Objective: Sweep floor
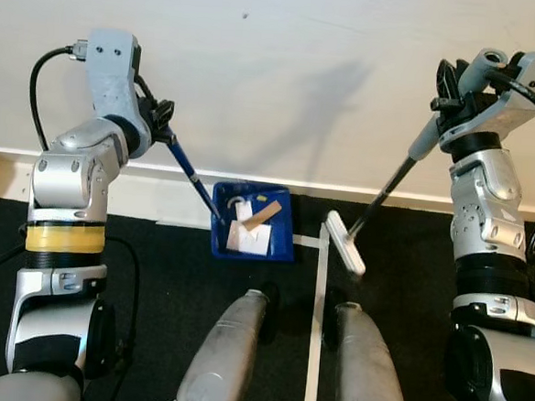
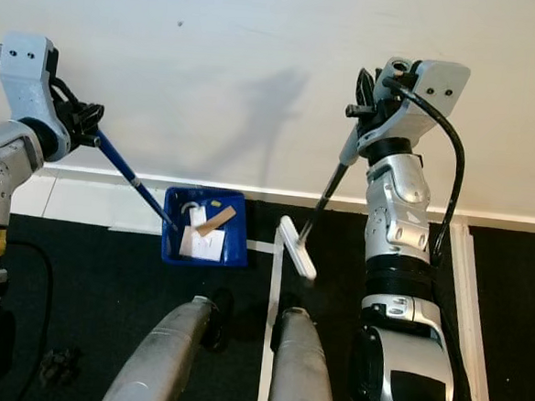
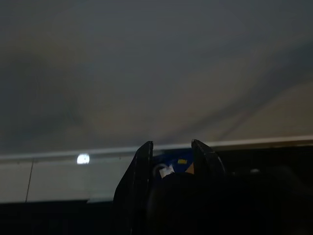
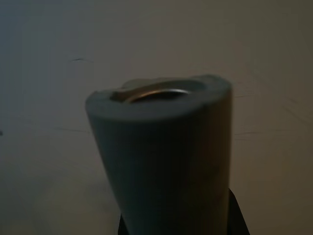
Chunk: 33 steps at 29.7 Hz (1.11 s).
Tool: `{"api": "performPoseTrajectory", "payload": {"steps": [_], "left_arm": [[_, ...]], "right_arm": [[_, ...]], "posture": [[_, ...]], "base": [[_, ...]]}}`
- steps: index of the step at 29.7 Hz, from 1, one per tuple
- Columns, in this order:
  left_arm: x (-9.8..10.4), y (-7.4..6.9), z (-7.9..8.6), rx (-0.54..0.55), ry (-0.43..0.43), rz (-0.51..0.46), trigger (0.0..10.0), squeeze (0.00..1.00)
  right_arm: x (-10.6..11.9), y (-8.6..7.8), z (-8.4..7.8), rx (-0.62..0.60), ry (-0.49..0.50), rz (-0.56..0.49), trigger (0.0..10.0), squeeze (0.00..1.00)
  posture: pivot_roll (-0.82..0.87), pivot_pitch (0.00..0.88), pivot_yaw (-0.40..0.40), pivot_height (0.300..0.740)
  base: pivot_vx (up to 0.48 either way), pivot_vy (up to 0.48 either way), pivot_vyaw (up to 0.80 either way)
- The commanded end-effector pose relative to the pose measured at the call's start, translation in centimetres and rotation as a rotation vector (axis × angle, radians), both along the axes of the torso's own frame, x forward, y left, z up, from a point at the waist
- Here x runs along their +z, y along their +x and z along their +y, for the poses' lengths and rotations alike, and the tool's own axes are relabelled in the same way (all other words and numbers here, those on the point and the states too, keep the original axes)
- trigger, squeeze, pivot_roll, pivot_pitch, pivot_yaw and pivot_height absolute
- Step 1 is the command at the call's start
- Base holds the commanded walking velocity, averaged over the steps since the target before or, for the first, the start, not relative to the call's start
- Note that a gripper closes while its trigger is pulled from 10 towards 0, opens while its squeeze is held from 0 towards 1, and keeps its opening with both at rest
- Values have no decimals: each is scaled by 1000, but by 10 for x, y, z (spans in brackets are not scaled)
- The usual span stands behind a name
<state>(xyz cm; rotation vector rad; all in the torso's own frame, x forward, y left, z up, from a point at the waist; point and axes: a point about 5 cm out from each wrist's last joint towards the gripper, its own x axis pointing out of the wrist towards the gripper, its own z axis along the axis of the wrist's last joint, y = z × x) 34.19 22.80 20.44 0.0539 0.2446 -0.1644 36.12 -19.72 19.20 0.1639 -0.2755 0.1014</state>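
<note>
Broom slanted across the right half of the head view: grey handle top clamped in the right gripper at upper right, dark shaft running down-left, white head resting on the black floor just right of a white tape line. Blue dustpan at centre against the white baseboard, holding paper scraps and a brown strip. Dustpan's blue handle rising up-left into the left gripper, closed around it at upper left. Broom head just beside the dustpan's right edge, not touching. Grey handle end large in the right wrist view.
</note>
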Motion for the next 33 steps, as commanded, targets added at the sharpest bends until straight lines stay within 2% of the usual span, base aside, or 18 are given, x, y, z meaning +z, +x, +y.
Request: {"api": "performPoseTrajectory", "payload": {"steps": [1,11,30,33], "left_arm": [[12,-1,3,-7,10,-63,10000,0],[12,1,5,-6,12,-67,10000,0],[10,4,3,-8,7,-59,10000,0],[9,4,1,-14,10,-60,10000,0]], "right_arm": [[-5,-2,-2,-26,9,-9,10000,0],[-13,-2,0,-55,9,10,10000,0],[-17,-2,-2,-70,11,14,10000,0],[-18,-1,-2,-71,10,14,10000,0]], "posture": [[32,155,62,740],[36,150,69,740],[39,160,76,740],[39,161,76,740]], "base": [[0,0,0],[0,52,0],[0,454,0],[0,0,0]]}}
